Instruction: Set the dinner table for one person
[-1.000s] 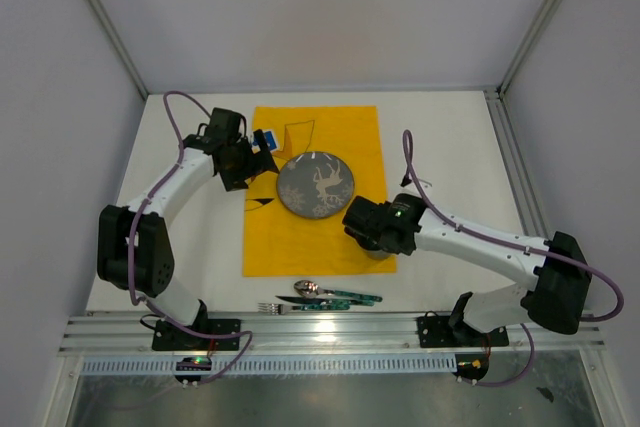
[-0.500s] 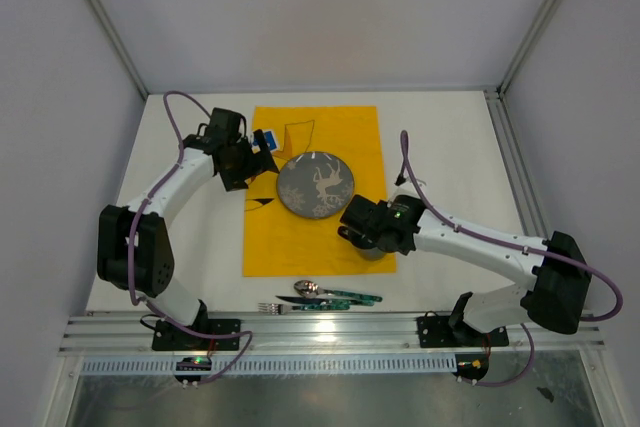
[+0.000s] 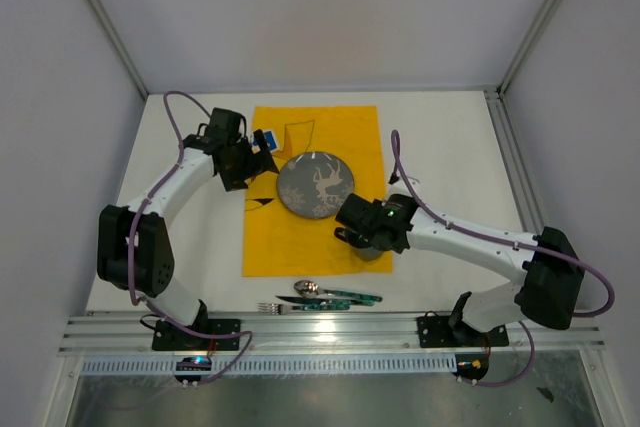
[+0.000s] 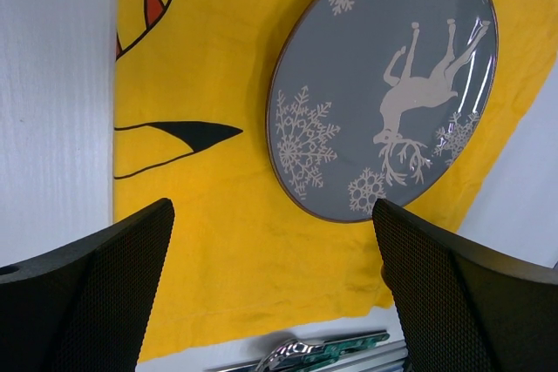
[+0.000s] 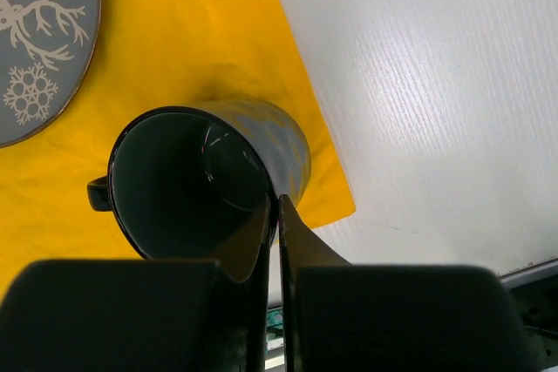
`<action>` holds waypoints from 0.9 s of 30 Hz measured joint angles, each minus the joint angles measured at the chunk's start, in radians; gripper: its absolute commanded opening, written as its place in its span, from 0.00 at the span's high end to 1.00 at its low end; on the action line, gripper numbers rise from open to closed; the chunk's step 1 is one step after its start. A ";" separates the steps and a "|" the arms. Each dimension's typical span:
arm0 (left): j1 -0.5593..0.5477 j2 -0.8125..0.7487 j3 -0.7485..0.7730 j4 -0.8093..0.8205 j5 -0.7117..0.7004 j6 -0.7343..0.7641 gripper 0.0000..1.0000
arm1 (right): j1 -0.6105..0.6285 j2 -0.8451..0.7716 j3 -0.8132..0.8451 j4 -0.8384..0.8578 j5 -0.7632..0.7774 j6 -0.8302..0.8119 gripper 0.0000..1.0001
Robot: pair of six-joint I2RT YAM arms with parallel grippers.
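Mug placement is the step in hand: the right gripper (image 5: 274, 206) is pinched narrow on the rim of the dark mug (image 5: 174, 180), one finger inside the wall and one outside. The mug sits upright to the near right of the grey reindeer plate (image 3: 315, 185), over the corner of the yellow cloth (image 3: 300, 237). Whether its base rests on the cloth or hangs just above it, I can't tell. The right arm reaches in long and low from its base, wrist tipped down over the mug. On the plate's far left, the left gripper (image 4: 270, 215) hovers with its jaws spread wide and nothing between them, elbow bent back toward its base. The dinner table (image 3: 450, 147) is part set, with the plate centred on the cloth. The cutlery (image 3: 320, 295) lies bunched on bare tabletop, nearer than the plate. Next, I'd judge, the mug needs a steady release beside the plate, then the cutlery wants fetching.
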 measured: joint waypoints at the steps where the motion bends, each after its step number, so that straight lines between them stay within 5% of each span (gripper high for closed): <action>1: 0.000 0.000 0.000 0.000 -0.001 0.001 0.02 | 0.000 0.002 0.000 0.000 -0.001 -0.001 0.97; 5: 0.000 0.000 0.000 -0.001 -0.007 0.003 0.01 | 0.000 0.005 0.000 -0.004 -0.002 -0.003 0.97; 8: 0.000 0.000 0.001 -0.002 -0.009 0.003 0.01 | 0.000 0.022 0.008 -0.033 -0.005 0.002 0.84; 10: 0.000 0.000 0.004 -0.002 -0.009 0.003 0.02 | 0.000 0.046 0.026 -0.060 -0.007 0.010 0.66; 13: 0.000 0.000 0.010 -0.004 -0.009 0.003 0.02 | 0.000 0.072 0.050 -0.084 -0.009 0.014 0.58; 27: 0.000 0.000 0.037 -0.018 -0.027 0.013 0.02 | 0.000 0.078 0.061 -0.134 -0.021 0.030 0.57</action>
